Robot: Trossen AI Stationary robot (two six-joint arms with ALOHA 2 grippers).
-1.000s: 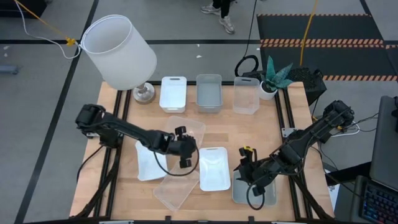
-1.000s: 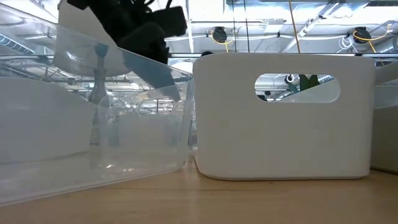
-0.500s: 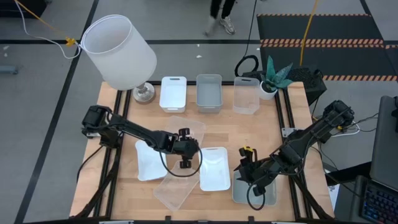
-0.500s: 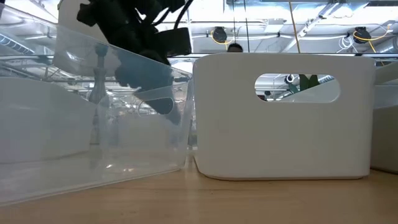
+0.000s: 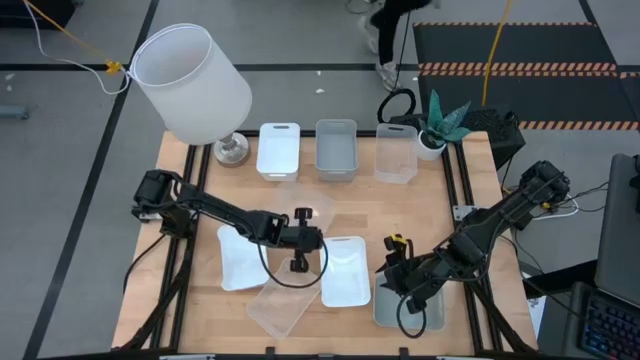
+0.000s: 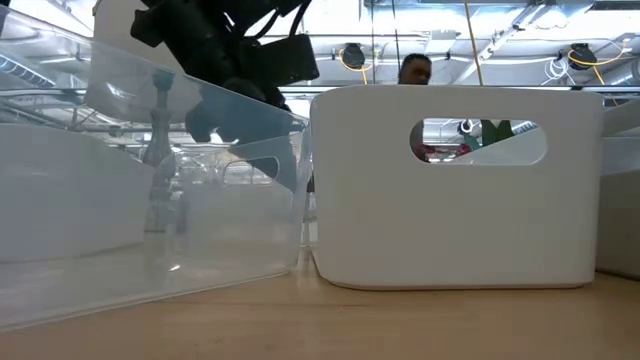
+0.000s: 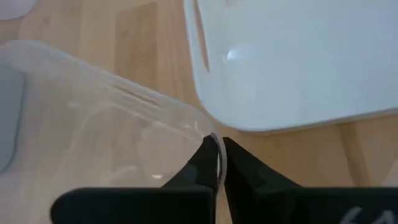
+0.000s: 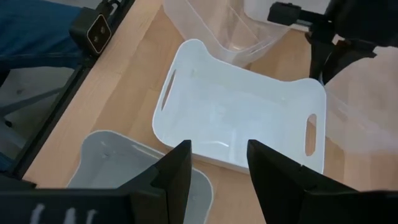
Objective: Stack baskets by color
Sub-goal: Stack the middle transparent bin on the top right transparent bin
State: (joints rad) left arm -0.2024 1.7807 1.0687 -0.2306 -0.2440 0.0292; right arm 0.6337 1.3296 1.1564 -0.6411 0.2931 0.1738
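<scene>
Now shut, left hand (image 7: 216, 163) apparently pinches clear basket (image 7: 106, 118).

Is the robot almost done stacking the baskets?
No. Nothing looks stacked yet: one white basket, one grey and one clear sit side by side at the back. The left gripper has pinched a clear basket's rim. The right gripper hovers open. The loose ones wait.

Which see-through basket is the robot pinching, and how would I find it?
Start at the big white lampshade in the table's far left corner and come toward the middle of the table. There the left gripper is shut on the rim of a clear basket, beside a white basket. Unlike the clear one in the back row, it sits crooked.
</scene>
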